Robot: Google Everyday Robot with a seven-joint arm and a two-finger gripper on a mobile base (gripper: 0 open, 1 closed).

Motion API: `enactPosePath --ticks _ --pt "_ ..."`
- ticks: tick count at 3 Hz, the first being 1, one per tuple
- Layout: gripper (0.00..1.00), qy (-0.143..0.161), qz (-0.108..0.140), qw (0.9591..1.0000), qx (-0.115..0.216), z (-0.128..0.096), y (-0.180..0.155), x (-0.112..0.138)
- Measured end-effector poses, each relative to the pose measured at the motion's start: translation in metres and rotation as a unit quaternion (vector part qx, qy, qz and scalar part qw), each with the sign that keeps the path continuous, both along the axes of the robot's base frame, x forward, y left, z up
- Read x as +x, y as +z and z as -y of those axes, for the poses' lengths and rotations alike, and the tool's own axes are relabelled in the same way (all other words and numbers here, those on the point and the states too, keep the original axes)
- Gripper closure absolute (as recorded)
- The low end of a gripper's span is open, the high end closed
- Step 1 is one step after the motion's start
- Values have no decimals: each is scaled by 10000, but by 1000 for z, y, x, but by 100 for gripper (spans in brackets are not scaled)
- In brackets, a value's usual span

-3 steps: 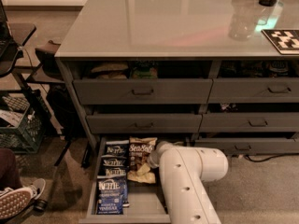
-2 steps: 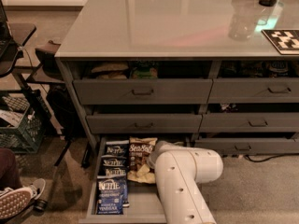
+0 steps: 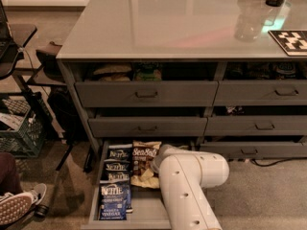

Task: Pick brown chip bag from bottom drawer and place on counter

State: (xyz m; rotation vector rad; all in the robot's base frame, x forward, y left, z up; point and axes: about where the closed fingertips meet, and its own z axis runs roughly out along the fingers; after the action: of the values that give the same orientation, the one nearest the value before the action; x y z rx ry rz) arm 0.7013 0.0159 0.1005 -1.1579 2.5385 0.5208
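Note:
The bottom drawer (image 3: 94, 195) is pulled open at the lower left of the cabinet. The brown chip bag (image 3: 144, 158) with white "Sea Salt" lettering lies in it, its pale bottom edge toward me, beside a column of dark blue Kettle bags (image 3: 115, 183). My white arm (image 3: 189, 186) reaches down over the drawer's right side. The gripper is hidden behind the arm, down in the drawer next to the brown bag. The glossy light grey counter (image 3: 168, 18) tops the cabinet.
Grey drawers with bar handles (image 3: 146, 94) sit above, some ajar with snacks showing. A clear bottle (image 3: 249, 18) and a black-and-white tag (image 3: 292, 41) sit on the counter's right. A green crate (image 3: 19, 128), a chair frame and a person's shoe (image 3: 17, 206) are at left.
My arm has shifted a little to the left over the drawer. The bags have not visibly moved.

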Motion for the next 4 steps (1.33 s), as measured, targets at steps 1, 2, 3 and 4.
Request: enactPosePath --ticks 1,2,3,4 --pt "42 0 0 10000 0 0 0 0" --pt "66 0 0 10000 0 0 0 0" --pt "89 0 0 10000 0 0 9 0" --pt "100 0 0 10000 0 0 14 0"
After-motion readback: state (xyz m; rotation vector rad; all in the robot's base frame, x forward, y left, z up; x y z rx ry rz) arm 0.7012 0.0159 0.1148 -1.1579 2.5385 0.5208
